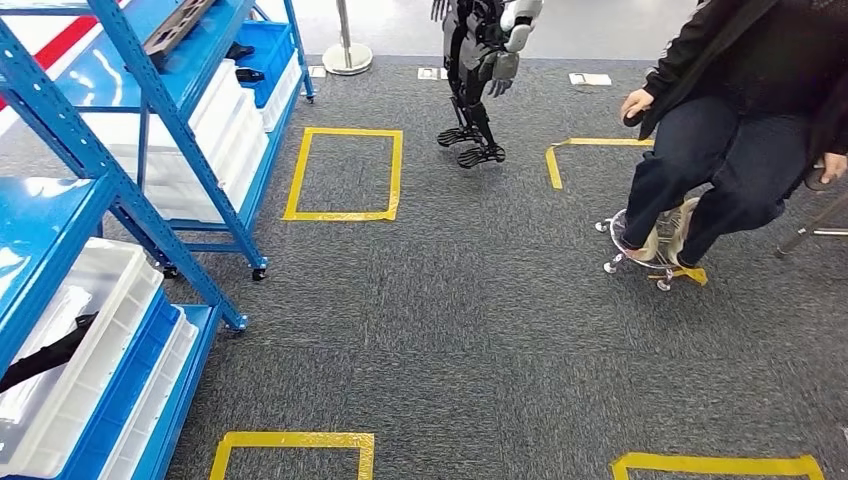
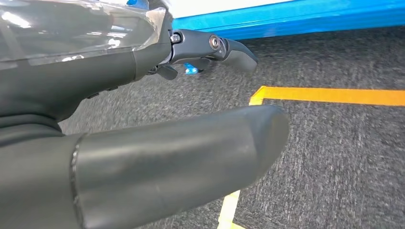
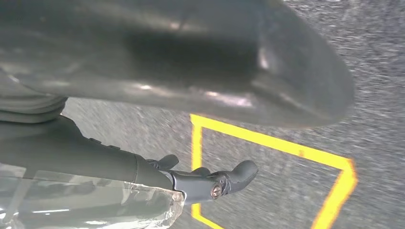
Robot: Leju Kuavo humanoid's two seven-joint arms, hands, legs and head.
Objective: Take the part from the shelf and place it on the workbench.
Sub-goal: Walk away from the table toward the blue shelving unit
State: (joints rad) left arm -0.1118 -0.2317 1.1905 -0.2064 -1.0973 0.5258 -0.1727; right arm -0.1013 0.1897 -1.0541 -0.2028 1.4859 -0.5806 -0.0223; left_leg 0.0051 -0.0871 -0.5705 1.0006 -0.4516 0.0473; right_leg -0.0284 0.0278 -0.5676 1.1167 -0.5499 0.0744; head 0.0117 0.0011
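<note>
Left hand (image 2: 143, 143) hangs over carpet, fingers apart, holding nothing; right hand (image 3: 181, 95) same, by yellow floor tape (image 3: 267, 138). Part (image 1: 180, 28) looks to be the dark bar on the far blue shelf (image 1: 170, 110) top tier (a second dark piece (image 1: 45, 358) lies in the near white bin (image 1: 90, 340), can't tell which is meant). Step in hand: approach. Turn left, square up to the rack before raising an arm. Seated person (image 1: 720, 130) is right, well apart.
</note>
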